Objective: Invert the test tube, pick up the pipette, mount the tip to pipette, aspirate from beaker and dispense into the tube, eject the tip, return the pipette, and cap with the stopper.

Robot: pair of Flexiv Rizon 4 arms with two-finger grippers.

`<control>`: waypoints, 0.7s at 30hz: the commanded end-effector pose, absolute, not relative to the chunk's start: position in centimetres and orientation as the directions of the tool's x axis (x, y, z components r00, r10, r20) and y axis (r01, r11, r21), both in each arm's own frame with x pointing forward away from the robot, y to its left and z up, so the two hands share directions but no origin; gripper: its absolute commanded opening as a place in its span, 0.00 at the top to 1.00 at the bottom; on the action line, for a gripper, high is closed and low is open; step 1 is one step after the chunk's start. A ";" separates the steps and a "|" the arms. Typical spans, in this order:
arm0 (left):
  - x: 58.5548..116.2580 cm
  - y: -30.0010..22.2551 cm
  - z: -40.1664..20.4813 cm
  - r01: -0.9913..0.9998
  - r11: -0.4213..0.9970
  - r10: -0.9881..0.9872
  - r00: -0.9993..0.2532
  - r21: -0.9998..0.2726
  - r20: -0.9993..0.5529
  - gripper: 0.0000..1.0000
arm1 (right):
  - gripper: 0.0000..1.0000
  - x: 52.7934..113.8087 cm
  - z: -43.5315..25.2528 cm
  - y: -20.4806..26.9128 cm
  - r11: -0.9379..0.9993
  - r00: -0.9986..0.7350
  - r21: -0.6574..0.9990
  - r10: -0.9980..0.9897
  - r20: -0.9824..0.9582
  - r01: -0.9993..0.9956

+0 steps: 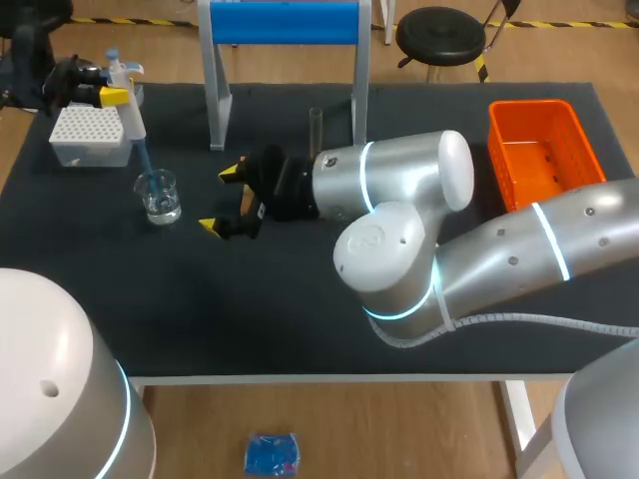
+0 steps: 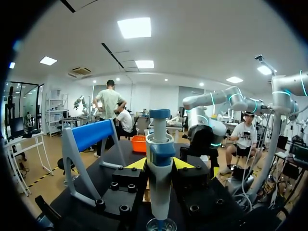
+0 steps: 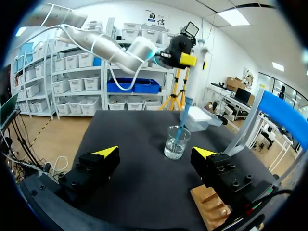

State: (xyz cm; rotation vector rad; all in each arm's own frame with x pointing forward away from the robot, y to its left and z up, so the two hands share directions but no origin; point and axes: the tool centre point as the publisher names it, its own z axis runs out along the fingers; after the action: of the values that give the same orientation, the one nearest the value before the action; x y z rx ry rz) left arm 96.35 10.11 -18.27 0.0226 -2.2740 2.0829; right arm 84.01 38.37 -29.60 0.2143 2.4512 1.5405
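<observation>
Left gripper (image 1: 100, 92) has its fingers clamped on the pipette (image 1: 128, 112), long axis near upright, tip (image 1: 148, 172) sunk into the beaker (image 1: 160, 197) straight below. Right gripper (image 1: 222, 198) is moving just beside the beaker, fingers spread wide and empty. The test tube (image 1: 316, 128) stands farther right by the blue rack (image 1: 285, 22). Liquid in the tip? Can't tell.

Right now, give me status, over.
Left gripper shut on pipette, tip in beaker. Right gripper open, empty. Test tube upright by blue stand; right gripper between it and beaker.
</observation>
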 end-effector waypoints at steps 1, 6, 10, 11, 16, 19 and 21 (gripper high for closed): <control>96.2 10.0 -18.2 -0.048 0.090 0.023 -0.998 -0.995 0.051 1.00 | 0.00 83.3 -25.9 36.4 0.505 -0.960 0.863 0.246 -0.134 0.009; 96.2 10.0 -18.2 -0.048 0.090 0.023 -0.998 -0.995 0.051 1.00 | 0.00 83.8 -22.4 35.8 0.507 -0.959 0.862 0.239 -0.153 -0.011; 96.2 10.0 -18.2 -0.048 0.090 0.023 -0.998 -0.995 0.051 1.00 | 0.00 85.3 -20.0 35.6 0.503 -0.957 0.863 0.231 -0.177 -0.038; 96.2 10.0 -18.2 -0.048 0.090 0.023 -0.998 -0.995 0.051 1.00 | 0.00 85.7 -19.5 35.6 0.503 -0.958 0.863 0.221 -0.182 -0.047; 96.2 10.0 -18.2 -0.048 0.090 0.023 -0.998 -0.995 0.051 1.00 | 0.00 87.6 -17.2 36.1 0.491 -0.967 0.868 0.180 -0.180 -0.070; 96.2 10.0 -18.2 -0.048 0.090 0.023 -0.998 -0.995 0.051 1.00 | 0.00 88.6 -16.1 36.7 0.480 -0.972 0.873 0.148 -0.180 -0.088; 96.2 10.0 -18.2 -0.048 0.090 0.023 -0.998 -0.995 0.051 1.00 | 0.00 89.2 -15.4 37.2 0.478 -0.973 0.873 0.141 -0.182 -0.094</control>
State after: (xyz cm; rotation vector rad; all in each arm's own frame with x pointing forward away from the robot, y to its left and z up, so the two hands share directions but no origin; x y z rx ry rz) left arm 96.35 10.11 -18.27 0.0228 -2.2743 2.0828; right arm 88.28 37.51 -16.75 0.1184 2.3037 1.5773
